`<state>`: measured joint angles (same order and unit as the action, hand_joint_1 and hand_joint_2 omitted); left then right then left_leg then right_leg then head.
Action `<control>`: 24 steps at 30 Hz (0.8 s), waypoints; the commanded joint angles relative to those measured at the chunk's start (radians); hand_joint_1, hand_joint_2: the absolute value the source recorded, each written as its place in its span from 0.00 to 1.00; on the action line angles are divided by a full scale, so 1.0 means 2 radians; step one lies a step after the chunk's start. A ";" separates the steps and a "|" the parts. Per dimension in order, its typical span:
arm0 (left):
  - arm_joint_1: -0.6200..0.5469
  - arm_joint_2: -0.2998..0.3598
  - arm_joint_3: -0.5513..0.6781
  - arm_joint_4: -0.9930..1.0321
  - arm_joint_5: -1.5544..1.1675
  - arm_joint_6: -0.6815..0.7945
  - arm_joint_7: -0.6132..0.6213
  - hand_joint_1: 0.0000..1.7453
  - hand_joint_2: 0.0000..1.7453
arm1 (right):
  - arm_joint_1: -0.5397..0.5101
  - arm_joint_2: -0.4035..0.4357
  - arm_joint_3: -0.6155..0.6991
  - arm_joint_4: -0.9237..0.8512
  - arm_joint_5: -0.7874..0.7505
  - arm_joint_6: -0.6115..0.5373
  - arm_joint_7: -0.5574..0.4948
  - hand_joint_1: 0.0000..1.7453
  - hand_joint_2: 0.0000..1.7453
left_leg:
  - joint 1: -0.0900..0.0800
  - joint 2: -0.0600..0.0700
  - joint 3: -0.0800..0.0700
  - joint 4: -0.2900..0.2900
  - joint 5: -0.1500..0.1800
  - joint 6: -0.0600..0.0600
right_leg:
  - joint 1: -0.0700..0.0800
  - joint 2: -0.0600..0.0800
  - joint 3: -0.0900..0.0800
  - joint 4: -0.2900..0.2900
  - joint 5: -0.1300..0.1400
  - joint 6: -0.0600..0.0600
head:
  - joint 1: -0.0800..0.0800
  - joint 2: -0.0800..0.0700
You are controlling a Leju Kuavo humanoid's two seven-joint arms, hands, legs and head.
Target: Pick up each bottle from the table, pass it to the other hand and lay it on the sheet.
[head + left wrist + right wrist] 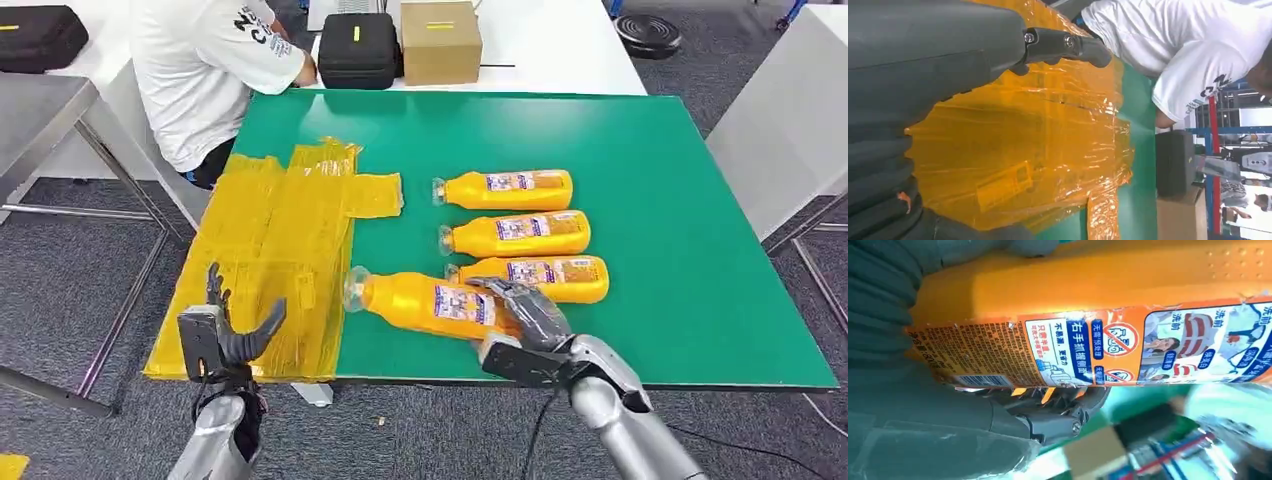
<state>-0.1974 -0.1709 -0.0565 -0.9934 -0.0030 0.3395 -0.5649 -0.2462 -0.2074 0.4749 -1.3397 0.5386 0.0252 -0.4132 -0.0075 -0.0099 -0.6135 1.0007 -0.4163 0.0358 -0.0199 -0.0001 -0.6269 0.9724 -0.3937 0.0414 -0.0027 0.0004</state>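
The nearest bottle (pixel 430 303) is held on its side above the green table (pixel 680 200), cap toward the yellow sheet (pixel 270 270) at its 9 o'clock. The right hand (pixel 525 312) grips this bottle at its base end, fingers wrapped around the labelled body. Three further bottles (pixel 515 233) lie on their sides at its 1 o'clock. The left hand (pixel 228 335) hovers over the sheet's near edge, fingers spread, holding nothing. A person in white (pixel 205 60) sits at the table's 11 o'clock corner.
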 commanded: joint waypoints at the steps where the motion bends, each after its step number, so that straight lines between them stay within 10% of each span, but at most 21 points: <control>1: -0.034 -0.003 0.008 0.042 0.002 -0.001 0.009 0.00 1.00 | -0.059 0.060 -0.010 0.059 -0.012 0.005 -0.007 1.00 1.00 | 0.001 0.002 0.002 0.000 -0.001 -0.001 | 0.001 0.001 0.002 0.000 -0.001 -0.001 | 0.000 0.000; 13: 0.020 0.035 -0.018 -0.060 0.223 -0.349 0.080 0.00 1.00 | -0.068 0.135 -0.045 0.202 -0.047 -0.027 -0.054 1.00 1.00 | 0.001 0.002 0.002 0.000 -0.001 -0.001 | 0.001 0.001 0.002 -0.001 0.000 -0.001 | 0.000 0.000; 24: 0.018 0.028 -0.010 -0.073 0.258 -0.404 0.097 0.00 1.00 | -0.054 0.141 -0.063 0.170 -0.026 -0.007 -0.044 1.00 1.00 | 0.001 0.000 0.001 0.000 0.000 -0.001 | 0.001 0.000 0.001 0.000 -0.001 -0.001 | 0.000 0.000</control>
<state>-0.1360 -0.1430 -0.0641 -1.1482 0.5043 -0.4638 -0.3853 -0.3405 0.0461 0.3831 -1.0392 0.4654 -0.0164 -0.5173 -0.0074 -0.0099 -0.6141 1.0007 -0.4162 0.0357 -0.0200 -0.0001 -0.6275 0.9725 -0.3937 0.0413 -0.0027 0.0004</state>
